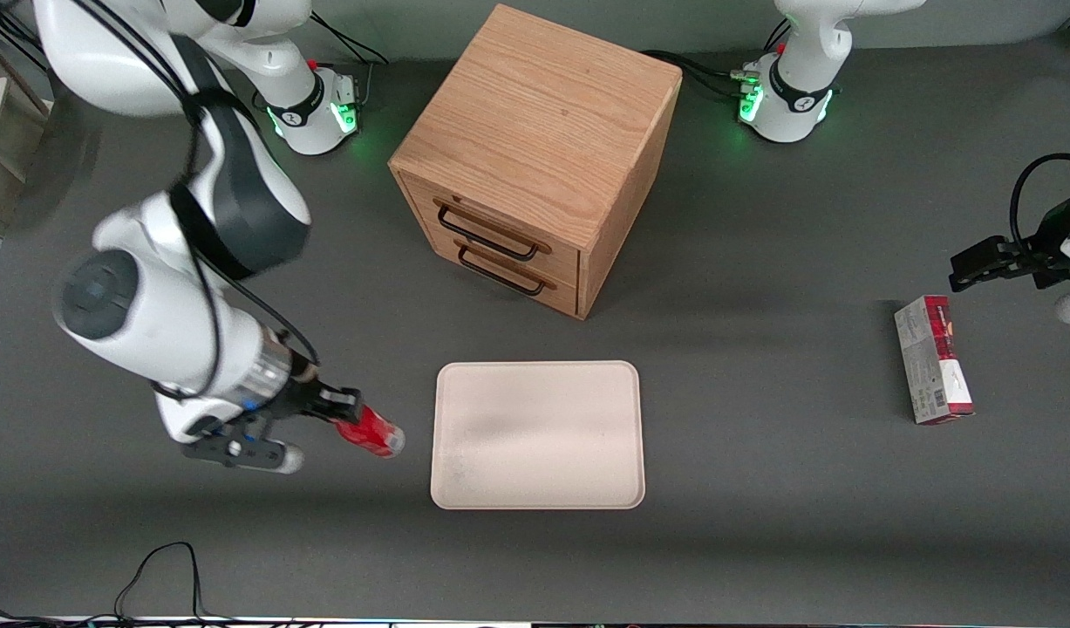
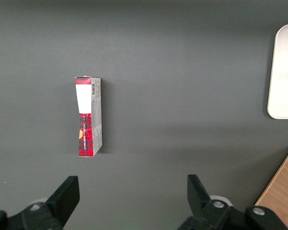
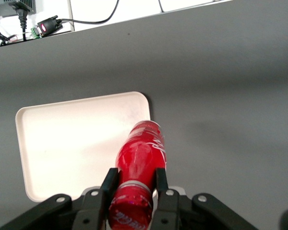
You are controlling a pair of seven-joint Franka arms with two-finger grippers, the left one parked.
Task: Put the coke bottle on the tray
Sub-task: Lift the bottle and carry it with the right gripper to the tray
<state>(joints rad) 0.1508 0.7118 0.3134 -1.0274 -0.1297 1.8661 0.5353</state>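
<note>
My right gripper [image 1: 347, 412] is shut on the coke bottle [image 1: 373, 432], a small all-red bottle with a silvery base. It grips the bottle at the neck and holds it tilted above the table, just beside the tray's edge toward the working arm's end. In the right wrist view the fingers [image 3: 109, 182] clamp the bottle [image 3: 141, 155] below its red cap. The tray [image 1: 539, 434] is a flat cream-beige rectangle with nothing on it, and it also shows in the right wrist view [image 3: 72, 143].
A wooden two-drawer cabinet [image 1: 539, 157] stands farther from the front camera than the tray. A red-and-white carton [image 1: 933, 359] lies toward the parked arm's end of the table, also in the left wrist view [image 2: 89, 116].
</note>
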